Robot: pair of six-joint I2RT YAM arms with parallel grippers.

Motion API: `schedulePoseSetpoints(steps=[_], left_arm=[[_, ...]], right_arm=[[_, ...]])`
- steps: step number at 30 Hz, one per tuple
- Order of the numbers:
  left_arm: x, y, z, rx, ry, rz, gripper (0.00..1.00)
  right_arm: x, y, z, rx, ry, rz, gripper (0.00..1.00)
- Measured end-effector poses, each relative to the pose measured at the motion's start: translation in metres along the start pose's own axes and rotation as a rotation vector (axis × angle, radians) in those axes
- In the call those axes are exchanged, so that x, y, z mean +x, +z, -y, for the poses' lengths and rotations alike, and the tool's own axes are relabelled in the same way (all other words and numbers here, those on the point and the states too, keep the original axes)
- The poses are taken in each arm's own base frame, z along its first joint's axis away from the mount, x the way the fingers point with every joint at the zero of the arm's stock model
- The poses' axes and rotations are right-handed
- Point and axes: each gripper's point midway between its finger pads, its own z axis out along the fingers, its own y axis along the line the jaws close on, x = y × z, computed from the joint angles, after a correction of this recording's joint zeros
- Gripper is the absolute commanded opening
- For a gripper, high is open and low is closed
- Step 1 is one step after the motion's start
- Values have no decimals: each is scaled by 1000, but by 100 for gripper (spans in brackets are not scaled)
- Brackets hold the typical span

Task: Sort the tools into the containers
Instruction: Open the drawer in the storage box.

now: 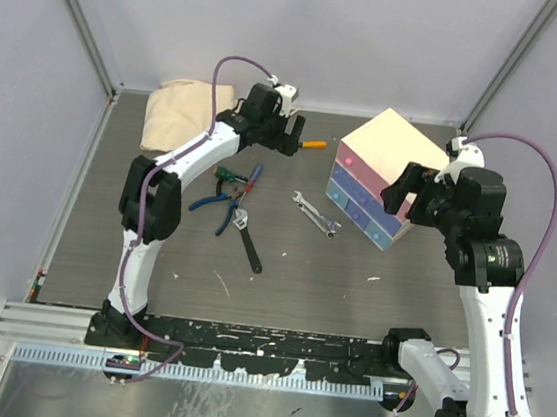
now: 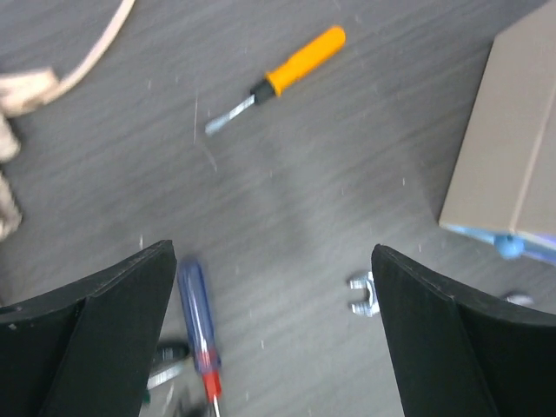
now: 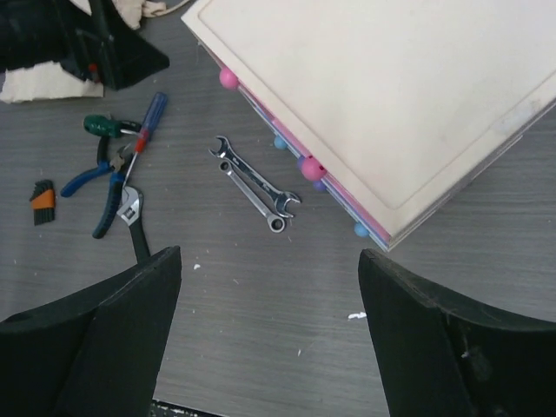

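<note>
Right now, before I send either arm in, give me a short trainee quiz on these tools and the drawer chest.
1. True or false: the two silver spanners lie touching, on the drawer side of the cream box-shaped chest.
2. Which tool lies closest to the left gripper? A orange-handled screwdriver; B black-handled adjustable wrench; C blue-handled pliers.
3. How many tools does the right gripper hold?
Key: 1 true; 2 A; 3 none, its jaws stand open and empty.
</note>
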Motion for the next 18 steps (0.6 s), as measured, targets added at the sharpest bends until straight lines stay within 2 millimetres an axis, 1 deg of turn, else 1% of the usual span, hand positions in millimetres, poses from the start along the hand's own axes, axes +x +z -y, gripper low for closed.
schedulePoseSetpoints(steps=[6, 9, 13, 18], left_arm=[[-23, 62, -1, 59, 41, 38, 92], [-27, 85, -1, 83, 64, 54, 92], [-13, 107, 0, 116, 86, 34, 92], [8, 123, 0, 132, 94, -4, 94]], right_arm=[[22, -4, 3, -2, 7, -53, 87], [32, -4, 3, -6, 12, -78, 87], [38, -3, 3, -9, 16, -104, 87], [39, -3, 2, -18, 16, -108, 87]])
